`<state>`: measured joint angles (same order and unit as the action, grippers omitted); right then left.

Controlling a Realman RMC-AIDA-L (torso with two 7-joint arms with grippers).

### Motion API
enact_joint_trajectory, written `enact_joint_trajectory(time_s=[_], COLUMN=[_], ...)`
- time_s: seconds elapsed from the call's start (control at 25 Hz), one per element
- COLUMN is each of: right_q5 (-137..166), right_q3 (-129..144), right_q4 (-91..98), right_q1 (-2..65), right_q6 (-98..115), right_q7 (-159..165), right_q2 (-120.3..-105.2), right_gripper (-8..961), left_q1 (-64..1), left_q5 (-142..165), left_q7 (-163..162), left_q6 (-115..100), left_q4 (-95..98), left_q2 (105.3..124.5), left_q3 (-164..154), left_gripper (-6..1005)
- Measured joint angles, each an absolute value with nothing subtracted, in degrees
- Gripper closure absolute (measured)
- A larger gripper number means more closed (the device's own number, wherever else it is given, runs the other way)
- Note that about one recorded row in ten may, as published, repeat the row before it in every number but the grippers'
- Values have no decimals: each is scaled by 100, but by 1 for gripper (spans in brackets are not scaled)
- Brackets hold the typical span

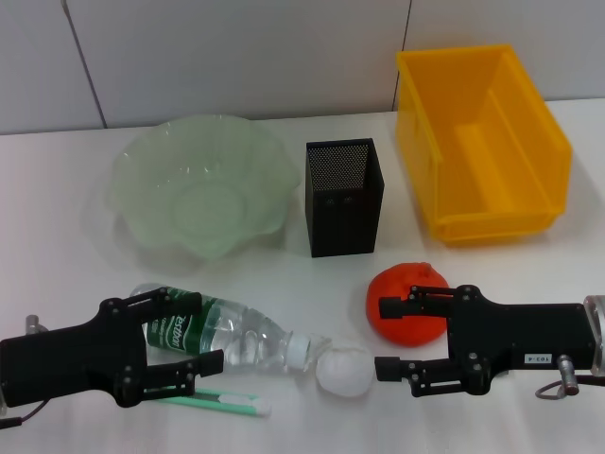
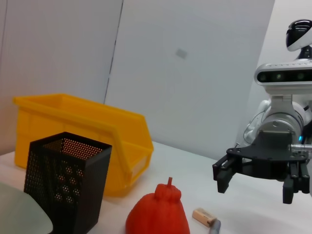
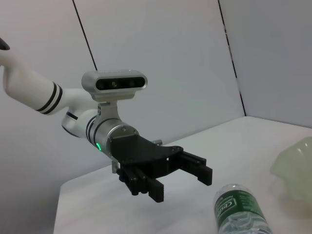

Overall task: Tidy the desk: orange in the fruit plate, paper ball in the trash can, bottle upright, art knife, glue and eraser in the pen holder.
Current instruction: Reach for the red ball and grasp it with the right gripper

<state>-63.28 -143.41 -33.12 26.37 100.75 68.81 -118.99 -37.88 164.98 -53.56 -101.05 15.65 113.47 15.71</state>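
Note:
A clear bottle (image 1: pixel 236 336) with a green label lies on its side at the front left; it also shows in the right wrist view (image 3: pixel 239 210). My left gripper (image 1: pixel 201 331) is open, its fingers on either side of the bottle's label end, and it holds nothing. A white paper ball (image 1: pixel 342 371) lies at the bottle's cap. The orange (image 1: pixel 408 301) sits just right of it. My right gripper (image 1: pixel 381 337) is open and empty, with its upper finger across the orange. A tan eraser (image 2: pixel 204 216) lies beside the orange (image 2: pixel 158 212). A green and white stick (image 1: pixel 222 404) lies under the left gripper.
A pale green glass fruit plate (image 1: pixel 142 180) stands at the back left. A black mesh pen holder (image 1: pixel 343 196) is in the middle. A yellow bin (image 1: pixel 482 142) stands at the back right. The table's front edge is close behind both grippers.

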Motion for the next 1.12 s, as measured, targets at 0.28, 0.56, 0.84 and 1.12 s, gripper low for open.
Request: enact_joint_trajectory(time_s=[0.28, 0.56, 0.84, 1.12], right_q5=[-6328, -6328, -6335, -6371], right_q3=[-14344, -14344, -14344, -14375], right_q4=[-3313, -3313, -3313, -3322], right_q1=[2623, 2602, 2601, 2532], right_q6=[10071, 10072, 10099, 10105], right_q7=[6877, 6854, 6848, 6859], right_q2=[-11901, -11901, -11901, -11900], right_gripper=[161, 164, 167, 170], left_q1=[-3805, -3814, -3793, -3728], left_q5=[16422, 16422, 16320, 16176], left_q7=[-5354, -5352, -5291, -5117], left_q6=[-10077, -10055, -10054, -9930], left_q4=[1575, 1573, 1573, 1573], left_q2=[11359, 11377, 11391, 11450], left_q3=[1587, 1591, 1565, 1545], left_gripper=[172, 173, 173, 173])
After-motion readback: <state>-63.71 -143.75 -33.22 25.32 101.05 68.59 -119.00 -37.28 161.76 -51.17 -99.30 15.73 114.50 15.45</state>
